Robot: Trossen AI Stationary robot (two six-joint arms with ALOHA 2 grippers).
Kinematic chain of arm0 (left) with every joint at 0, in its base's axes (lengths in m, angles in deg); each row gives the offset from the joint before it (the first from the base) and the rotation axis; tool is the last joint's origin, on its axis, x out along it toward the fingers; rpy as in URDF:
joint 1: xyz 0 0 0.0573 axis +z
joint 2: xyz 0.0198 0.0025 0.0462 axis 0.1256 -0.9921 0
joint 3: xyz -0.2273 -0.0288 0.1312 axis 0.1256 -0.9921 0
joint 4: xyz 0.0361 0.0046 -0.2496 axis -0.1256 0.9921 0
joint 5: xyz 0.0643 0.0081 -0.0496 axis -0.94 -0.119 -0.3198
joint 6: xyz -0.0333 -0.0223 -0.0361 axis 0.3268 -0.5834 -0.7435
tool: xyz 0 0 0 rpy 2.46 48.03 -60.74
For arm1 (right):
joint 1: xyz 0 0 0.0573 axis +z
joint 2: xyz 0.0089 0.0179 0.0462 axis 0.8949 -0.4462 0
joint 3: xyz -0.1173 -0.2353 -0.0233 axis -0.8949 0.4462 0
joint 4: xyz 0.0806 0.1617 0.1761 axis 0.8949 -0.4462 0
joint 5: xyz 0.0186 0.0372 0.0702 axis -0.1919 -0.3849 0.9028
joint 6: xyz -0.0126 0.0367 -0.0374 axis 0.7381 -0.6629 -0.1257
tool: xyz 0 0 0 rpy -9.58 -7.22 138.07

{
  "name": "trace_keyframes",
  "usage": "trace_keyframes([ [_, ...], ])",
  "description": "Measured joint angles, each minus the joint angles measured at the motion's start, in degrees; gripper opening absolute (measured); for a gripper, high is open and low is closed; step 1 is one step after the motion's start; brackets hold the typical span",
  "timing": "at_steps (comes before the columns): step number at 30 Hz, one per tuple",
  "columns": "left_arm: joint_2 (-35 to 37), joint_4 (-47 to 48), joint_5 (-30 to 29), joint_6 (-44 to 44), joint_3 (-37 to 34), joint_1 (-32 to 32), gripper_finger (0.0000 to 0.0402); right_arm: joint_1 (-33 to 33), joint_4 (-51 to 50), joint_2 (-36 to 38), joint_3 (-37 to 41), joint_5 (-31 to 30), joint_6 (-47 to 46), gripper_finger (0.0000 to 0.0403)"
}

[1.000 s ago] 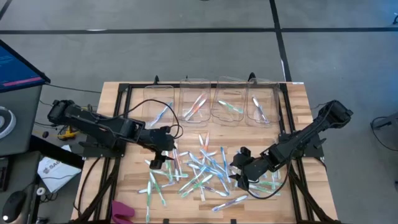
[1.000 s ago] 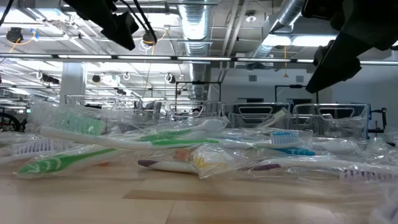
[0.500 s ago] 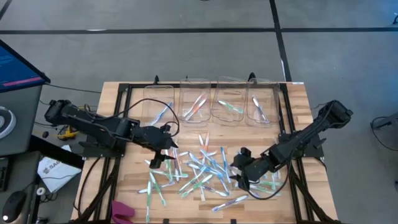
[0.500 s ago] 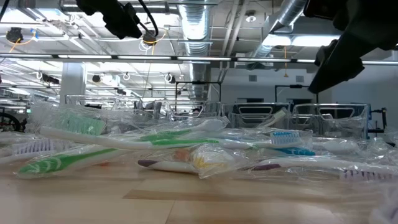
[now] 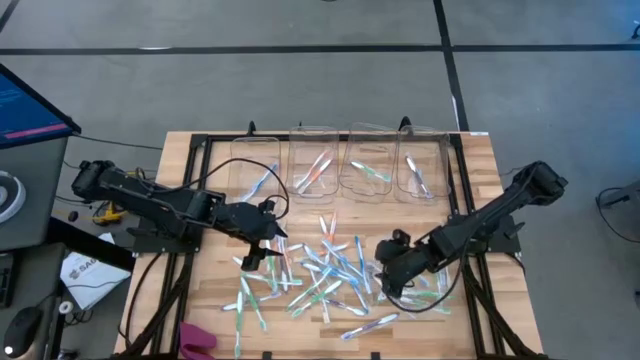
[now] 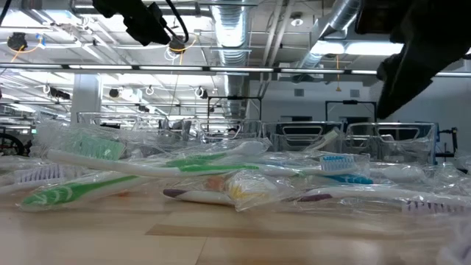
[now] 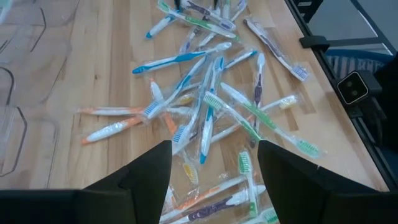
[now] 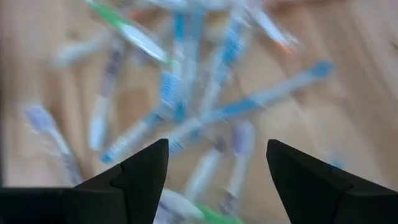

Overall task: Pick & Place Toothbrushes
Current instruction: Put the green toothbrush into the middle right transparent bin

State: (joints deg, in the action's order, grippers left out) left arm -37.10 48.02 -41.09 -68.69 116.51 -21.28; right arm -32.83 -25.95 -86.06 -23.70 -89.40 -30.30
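Observation:
Many toothbrushes (image 5: 325, 270) in clear wrappers lie in a loose pile on the middle of the wooden table, overlapping one another (image 7: 205, 106) (image 6: 184, 173). My left gripper (image 5: 262, 238) hangs open above the pile's left edge, slanting down, with nothing between its fingers (image 7: 214, 180). My right gripper (image 5: 386, 278) hangs open above the pile's right part, pointing steeply down, also with nothing between its fingers (image 8: 217, 180). The right wrist view shows blue, green and purple toothbrushes (image 8: 186, 106) below it, blurred.
Several clear bins (image 5: 340, 165) stand in a row along the table's far edge, each with only one or two toothbrushes lying in it. Black frame rails (image 5: 190, 200) run along the table's sides. A pink object (image 5: 197, 340) lies at the near left corner.
My right gripper has tipped further down over the pile's right part. My left gripper has tipped up a little. Both stay open, and the toothbrushes have not moved.

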Motion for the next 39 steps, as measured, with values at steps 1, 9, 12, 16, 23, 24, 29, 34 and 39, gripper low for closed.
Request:
trace_keyframes([
  [1,0.0,0.0,0.0,0.01,0.0,-0.02,0.0232,-0.32,-3.63,0.0,-1.07,0.08,-1.76,0.0265],
  [9,0.0,0.02,-0.05,1.1,0.0,-0.02,0.0232,-1.22,-22.46,0.04,-5.05,0.38,-16.56,0.0265],
  [12,0.0,0.0,-0.03,1.44,0.0,-0.02,0.0232,-1.74,-24.9,0.02,-4.84,2.96,-28.25,0.0265],
  [16,0.0,0.0,-0.05,1.51,0.0,-0.01,0.0232,-2.01,-28.48,0.02,-4.82,3.1,-34.59,0.0265],
  [23,0.0,-0.19,-0.03,1.44,-0.02,-0.02,0.0232,-1.53,-37.77,0.02,-4.79,7.88,-39.14,0.0265],
  [24,0.0,-0.92,-0.03,1.42,-0.39,-0.01,0.0232,-1.22,-38.27,0.02,-4.79,8.49,-39.9,0.0265],
  [29,-0.03,-2.95,-0.03,1.51,-3.56,-0.02,0.0232,0.27,-39.15,0.02,-4.77,10.77,-49.57,0.0265],
  [34,-0.03,-5.55,-0.03,1.53,-5.78,0.0,0.0232,0.82,-41.33,0.0,-4.73,11.07,-57.92,0.0265],
  [39,-0.02,-6.03,-0.03,1.52,-6.05,0.0,0.0232,0.82,-41.64,0.0,-1.99,13.93,-58.75,0.0265],
])
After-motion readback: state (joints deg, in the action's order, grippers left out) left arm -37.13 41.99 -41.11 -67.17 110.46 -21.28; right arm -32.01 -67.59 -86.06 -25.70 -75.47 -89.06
